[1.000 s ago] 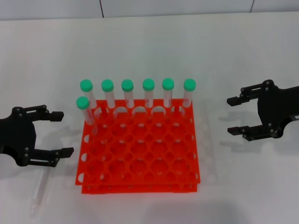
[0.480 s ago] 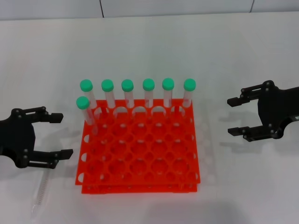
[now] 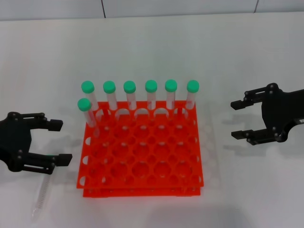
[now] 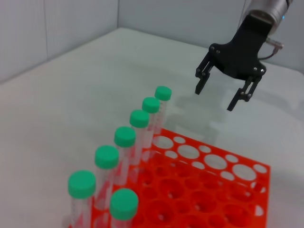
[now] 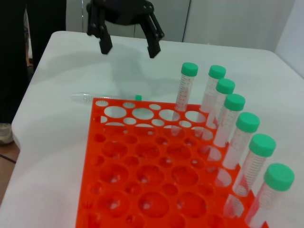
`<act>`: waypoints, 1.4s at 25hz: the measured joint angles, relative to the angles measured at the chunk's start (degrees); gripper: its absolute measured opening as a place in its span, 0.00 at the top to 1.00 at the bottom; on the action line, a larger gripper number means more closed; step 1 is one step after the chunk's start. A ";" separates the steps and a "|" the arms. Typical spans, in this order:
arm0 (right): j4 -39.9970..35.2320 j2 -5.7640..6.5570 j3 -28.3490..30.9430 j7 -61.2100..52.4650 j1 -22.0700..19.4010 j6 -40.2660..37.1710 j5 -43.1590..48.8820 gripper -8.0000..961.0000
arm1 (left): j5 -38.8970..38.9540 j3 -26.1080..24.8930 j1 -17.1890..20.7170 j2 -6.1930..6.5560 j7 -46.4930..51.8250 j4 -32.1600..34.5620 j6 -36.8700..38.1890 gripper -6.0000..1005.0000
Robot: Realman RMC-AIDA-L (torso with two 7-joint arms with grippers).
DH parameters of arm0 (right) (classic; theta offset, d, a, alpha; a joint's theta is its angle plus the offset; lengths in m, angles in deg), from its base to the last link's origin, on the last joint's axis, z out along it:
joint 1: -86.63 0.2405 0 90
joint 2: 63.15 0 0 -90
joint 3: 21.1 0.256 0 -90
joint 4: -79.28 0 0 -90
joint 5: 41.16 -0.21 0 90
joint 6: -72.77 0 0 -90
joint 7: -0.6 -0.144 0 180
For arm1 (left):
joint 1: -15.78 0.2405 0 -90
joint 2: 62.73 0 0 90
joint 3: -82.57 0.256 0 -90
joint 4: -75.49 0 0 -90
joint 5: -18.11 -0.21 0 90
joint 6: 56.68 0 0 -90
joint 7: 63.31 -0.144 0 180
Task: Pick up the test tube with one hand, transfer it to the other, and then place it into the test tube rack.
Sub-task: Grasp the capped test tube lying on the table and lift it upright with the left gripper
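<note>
Black and spread wide, the left gripper (image 3: pixel 60 141) hung low over the table (image 3: pixel 152 42) beside the rack's left edge, holding nothing. Just under its lower finger lay the test tube (image 3: pixel 42 195) — flat on the white surface, apart from the rack. Orange-red, the test tube rack (image 3: pixel 142 152) stood in the middle with seven green-capped tubes (image 3: pixel 151 96) upright along its far rows. Well to the right, the right gripper (image 3: pixel 238 119) hovered — jaws open, empty.
</note>
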 joint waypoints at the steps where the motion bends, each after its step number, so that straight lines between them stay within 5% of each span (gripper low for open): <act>1: 0.00 0.00 0.00 0.04 0.01 0.12 0.00 0.34 | -0.04 0.24 0.01 0.00 2.70 1.32 0.66 0.11; 6: 0.03 0.00 0.00 0.18 0.03 0.39 0.07 0.34 | -0.73 3.88 0.50 0.60 17.86 7.72 1.81 0.11; 13: 0.03 0.09 0.00 0.44 0.05 0.60 0.10 0.34 | -3.13 10.69 -1.24 4.15 40.93 11.25 2.15 0.12; 16: 0.03 0.09 0.00 0.78 0.04 0.67 0.14 0.34 | -3.13 11.51 -2.32 4.52 48.60 11.25 2.28 0.12; 24: 0.63 0.08 0.01 1.81 0.01 1.49 0.14 0.34 | -4.63 12.42 -4.11 6.69 60.87 11.76 3.04 0.12; 31: 0.72 0.14 0.08 1.93 0.02 2.01 0.14 0.34 | -7.21 22.20 -5.78 9.82 67.82 10.85 3.58 0.12; 35: 0.73 0.18 0.09 1.94 0.06 2.28 0.16 0.34 | -9.59 23.61 -8.17 10.42 68.78 8.63 4.47 0.12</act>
